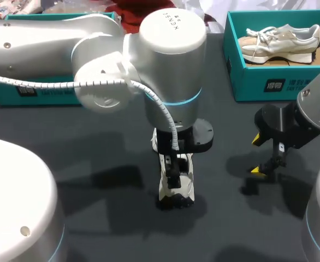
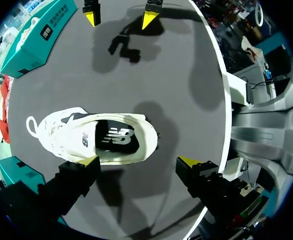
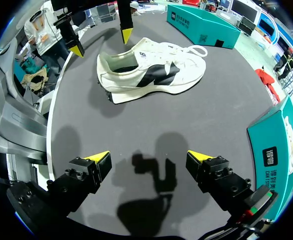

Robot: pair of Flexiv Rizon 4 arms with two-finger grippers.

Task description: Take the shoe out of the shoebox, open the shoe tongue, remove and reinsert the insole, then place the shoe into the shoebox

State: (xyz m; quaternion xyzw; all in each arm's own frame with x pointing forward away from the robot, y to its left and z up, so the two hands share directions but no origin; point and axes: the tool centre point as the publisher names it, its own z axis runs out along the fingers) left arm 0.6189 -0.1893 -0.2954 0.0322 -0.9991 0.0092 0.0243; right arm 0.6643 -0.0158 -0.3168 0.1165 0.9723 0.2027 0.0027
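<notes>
1. Left gripper [image 2: 139,161] hangs open over the middle of the table [image 1: 94,147], pointing straight down. One of its yellow tips sits at the side edge of the shoe and the other stands well clear over bare tabletop. I cannot tell whether the near tip touches the shoe.
2. At the far left, a teal box [image 1: 51,97] lies along the back of the table, partly hidden by my left arm.
3. The white shoe [image 2: 81,140], with dark side panels, stands upright on its sole on the table, out of the shoebox and right under my left gripper. Its mouth faces up.
4. Down in the mouth of the shoe I see the dark insole [image 2: 117,137], lying flat inside.
5. The laces [image 2: 34,125] loop out at the toe end, on the side toward the teal box.
6. To the right, my right gripper [image 3: 149,157] hovers open over bare table. It holds nothing and is near the shoe but apart from it.
7. At the far right back corner stands the teal shoebox [image 1: 269,82], open at the top.
8. A second shoe [image 1: 280,41], pale and laced, lies on its side inside that shoebox.
</notes>
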